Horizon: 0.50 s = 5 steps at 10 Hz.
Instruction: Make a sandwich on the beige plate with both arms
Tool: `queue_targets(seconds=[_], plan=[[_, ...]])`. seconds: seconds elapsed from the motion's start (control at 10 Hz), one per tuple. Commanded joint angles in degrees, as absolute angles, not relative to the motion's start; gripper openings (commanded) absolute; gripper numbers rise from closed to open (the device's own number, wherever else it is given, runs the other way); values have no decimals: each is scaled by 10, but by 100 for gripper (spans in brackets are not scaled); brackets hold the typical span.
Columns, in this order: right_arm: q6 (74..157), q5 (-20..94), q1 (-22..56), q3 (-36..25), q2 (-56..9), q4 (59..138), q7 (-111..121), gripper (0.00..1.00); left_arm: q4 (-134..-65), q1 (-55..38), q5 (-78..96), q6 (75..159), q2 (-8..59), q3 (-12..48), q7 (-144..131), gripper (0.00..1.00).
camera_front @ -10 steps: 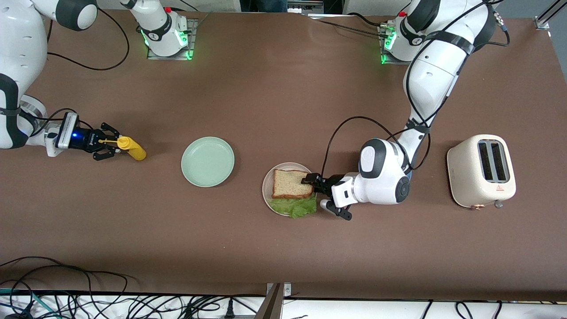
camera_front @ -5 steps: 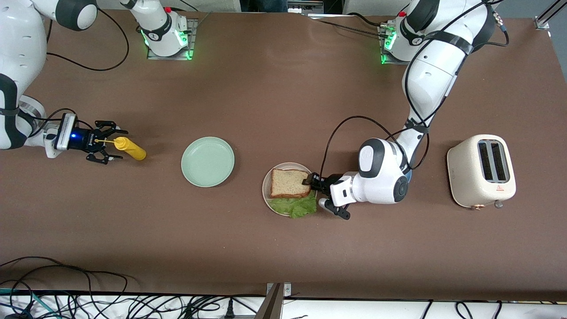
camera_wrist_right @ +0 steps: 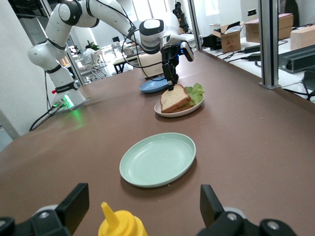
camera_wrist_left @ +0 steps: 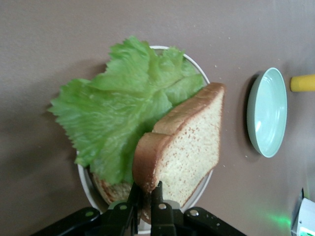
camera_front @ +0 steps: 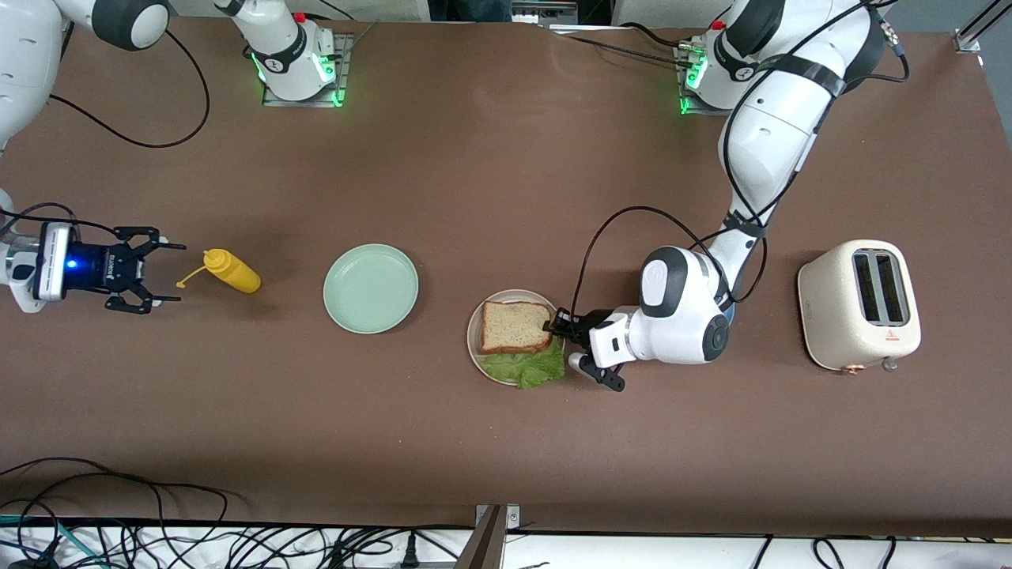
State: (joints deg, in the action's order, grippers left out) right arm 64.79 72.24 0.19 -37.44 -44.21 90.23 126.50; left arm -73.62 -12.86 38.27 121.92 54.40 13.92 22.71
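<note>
- Now clamping shut on the corner of the top bread slice (camera_wrist_left: 184, 142): left gripper (camera_wrist_left: 146, 194), at the beige plate's (camera_front: 474, 348) edge toward the left arm's end of the table, where jaws were standing apart a second ago.
- Tilting up on edge over the plate: that same slice, with the lettuce leaf (camera_wrist_left: 115, 110) and a lower slice (camera_wrist_left: 106, 189) lying uncovered on the plate beneath it.
- Spilling over the plate rim on the side nearer the front camera: the lettuce.
- Having let go of the yellow mustard bottle (camera_front: 231, 270) and pulled away from it: right gripper (camera_front: 158, 273), jaws spread wide and empty, well apart from the beige plate toward the right arm's end of the table.
- Standing upright past the mint green plate (camera_front: 371, 288) as seen from the beige plate: the bottle.
- Probably meaning: mustard step finished, right arm retreating, left arm taking hold to shift the top slice squarely over the lettuce and close the sandwich.
</note>
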Motion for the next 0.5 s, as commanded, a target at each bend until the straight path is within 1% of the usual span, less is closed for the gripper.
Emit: queue_targets(seconds=[0.0, 0.2, 0.4], plan=[[614, 702, -8, -373, -446, 880, 1245, 100, -750, -124, 395, 1143, 484, 134, 206, 0], [613, 689, -8, -373, -446, 837, 1252, 100, -750, -123, 390, 1083, 448, 120, 151, 0], [588, 675, -6, -374, -446, 796, 1246, 100, -750, -115, 307, 1054, 412, 115, 105, 0]])
